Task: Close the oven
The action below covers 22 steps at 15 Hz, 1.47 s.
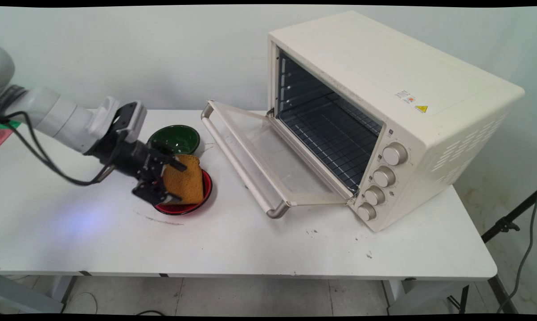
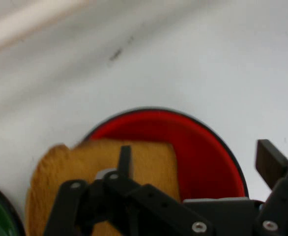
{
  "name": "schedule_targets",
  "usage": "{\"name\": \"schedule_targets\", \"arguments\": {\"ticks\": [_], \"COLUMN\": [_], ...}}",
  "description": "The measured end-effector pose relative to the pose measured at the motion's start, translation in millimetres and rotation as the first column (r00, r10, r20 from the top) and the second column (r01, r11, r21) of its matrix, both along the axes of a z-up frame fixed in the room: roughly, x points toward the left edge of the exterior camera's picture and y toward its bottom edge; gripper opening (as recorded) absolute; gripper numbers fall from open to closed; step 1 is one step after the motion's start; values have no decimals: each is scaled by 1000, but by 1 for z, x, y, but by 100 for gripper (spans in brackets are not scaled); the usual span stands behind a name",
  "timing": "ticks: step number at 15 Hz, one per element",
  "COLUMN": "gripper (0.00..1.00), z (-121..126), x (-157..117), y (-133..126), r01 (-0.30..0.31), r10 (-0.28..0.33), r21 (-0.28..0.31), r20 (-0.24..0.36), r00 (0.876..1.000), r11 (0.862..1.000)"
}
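Over the red bowl (image 1: 206, 196), gripper (image 1: 174, 180) is above toast (image 1: 186, 180).

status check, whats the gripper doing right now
Gripper open above toast slice. Toast over red bowl. Green bowl behind; oven door open.

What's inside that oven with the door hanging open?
The oven holds only a wire rack, with nothing resting on the part that shows. Its right side is hidden behind the knob panel. The toast is outside, over the red bowl.
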State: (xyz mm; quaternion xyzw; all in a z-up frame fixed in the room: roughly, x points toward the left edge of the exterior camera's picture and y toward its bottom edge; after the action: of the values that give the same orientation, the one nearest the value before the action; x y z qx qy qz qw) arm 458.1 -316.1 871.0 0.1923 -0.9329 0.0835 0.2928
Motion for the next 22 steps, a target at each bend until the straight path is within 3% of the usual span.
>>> {"name": "schedule_targets", "arguments": {"ticks": [1,2,7,13,22], "gripper": [100,0,0,0,0], "z": [3,4,5,-12,-20], "x": [-6,-11,-40,-68,-94], "y": [-5,-9,-32,-53,-72], "r01": [-24,-45,-152,-268,-348], "r10": [24,45,154,275,361], "r21": [5,11,44,85,108], "r20": [-10,-20,-64,-91,-131], "r00": [1000,999,986,957,924], "r11": [1000,999,987,960,931]}}
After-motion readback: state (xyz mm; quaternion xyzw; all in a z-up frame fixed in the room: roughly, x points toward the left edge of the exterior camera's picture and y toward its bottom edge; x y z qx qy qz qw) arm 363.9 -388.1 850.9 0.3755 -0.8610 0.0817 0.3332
